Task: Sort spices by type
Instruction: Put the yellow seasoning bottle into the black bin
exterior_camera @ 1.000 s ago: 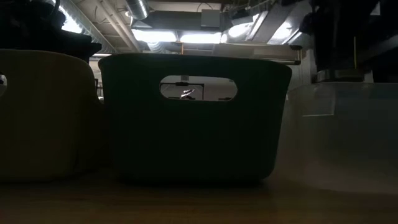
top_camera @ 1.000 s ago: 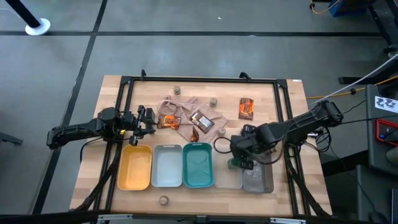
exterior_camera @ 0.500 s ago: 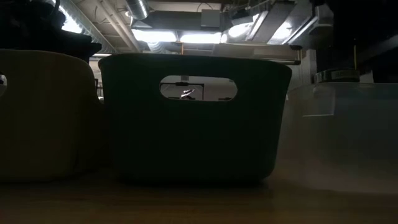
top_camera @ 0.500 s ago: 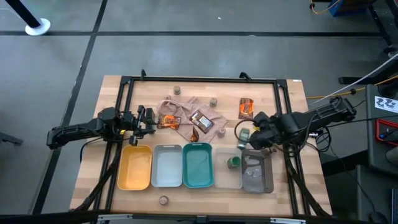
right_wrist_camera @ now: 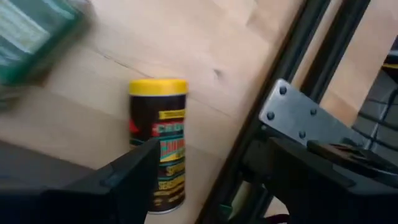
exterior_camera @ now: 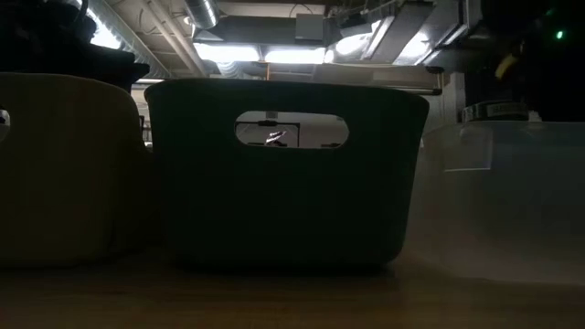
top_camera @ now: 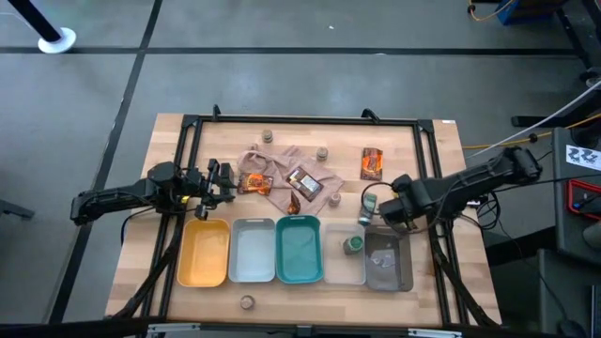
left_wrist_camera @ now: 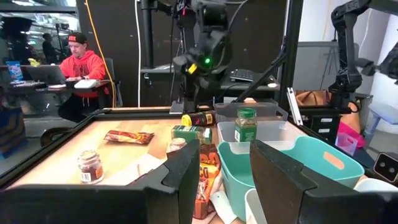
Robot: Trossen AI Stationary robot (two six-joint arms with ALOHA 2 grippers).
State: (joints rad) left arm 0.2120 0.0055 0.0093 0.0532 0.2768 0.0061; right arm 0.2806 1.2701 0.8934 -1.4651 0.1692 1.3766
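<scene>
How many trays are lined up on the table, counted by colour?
Yellow tray: 1
Pale grey tray: 1
Teal tray: 1
Clear tray: 1
Darker grey tray: 1
Total: 5

Jar (right_wrist_camera: 160,146) label txt unreadable, prob.

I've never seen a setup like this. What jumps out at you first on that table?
A row of trays along the table's near edge: yellow tray, grey tray, teal tray and clear tray, the last holding a green-lidded jar. Behind them spice packets lie jumbled on a crumpled cloth. The right tool hangs open over a yellow-lidded jar lying on its side; the left tool waits beside the cloth.
</scene>
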